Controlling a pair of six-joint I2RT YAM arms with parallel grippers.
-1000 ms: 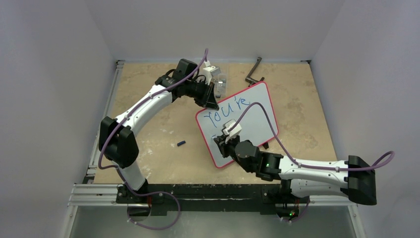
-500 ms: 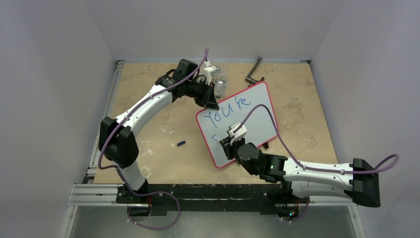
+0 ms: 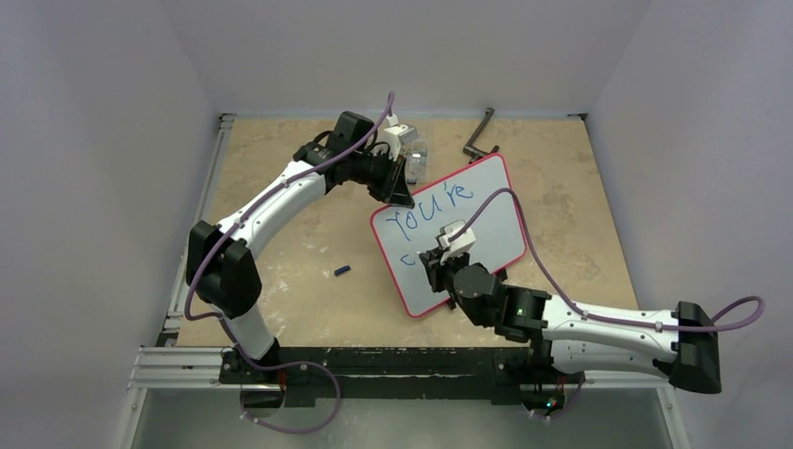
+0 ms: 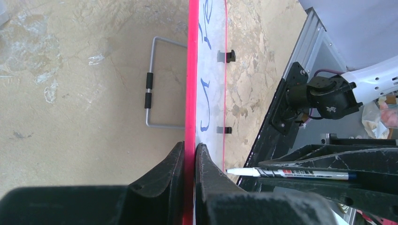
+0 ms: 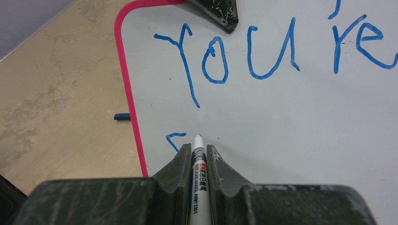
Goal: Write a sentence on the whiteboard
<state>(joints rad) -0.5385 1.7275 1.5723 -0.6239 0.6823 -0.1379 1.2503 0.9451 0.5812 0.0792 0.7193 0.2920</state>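
The whiteboard (image 3: 496,201) stands tilted mid-table, white with a thin red frame. The sentence (image 3: 430,208) reads "You're" in blue, with a short blue stroke (image 3: 407,256) below it. My left gripper (image 3: 400,195) is shut on the board's red top-left edge (image 4: 189,154). My right gripper (image 3: 432,264) is shut on a white marker (image 5: 198,161) whose tip is at the board face (image 5: 291,122), just right of the short stroke (image 5: 174,137) and under "You're" (image 5: 272,51). The marker also shows in the left wrist view (image 4: 291,174).
A small blue marker cap (image 3: 342,271) lies on the table left of the board, also in the right wrist view (image 5: 122,116). A black bent tool (image 3: 481,137) and a clear plastic item (image 3: 417,155) lie at the back. The board's wire stand (image 4: 157,84) rests behind it.
My right gripper has moved to the right along the board with the marker, leaving a short blue stroke on a second line. The left arm has not moved.
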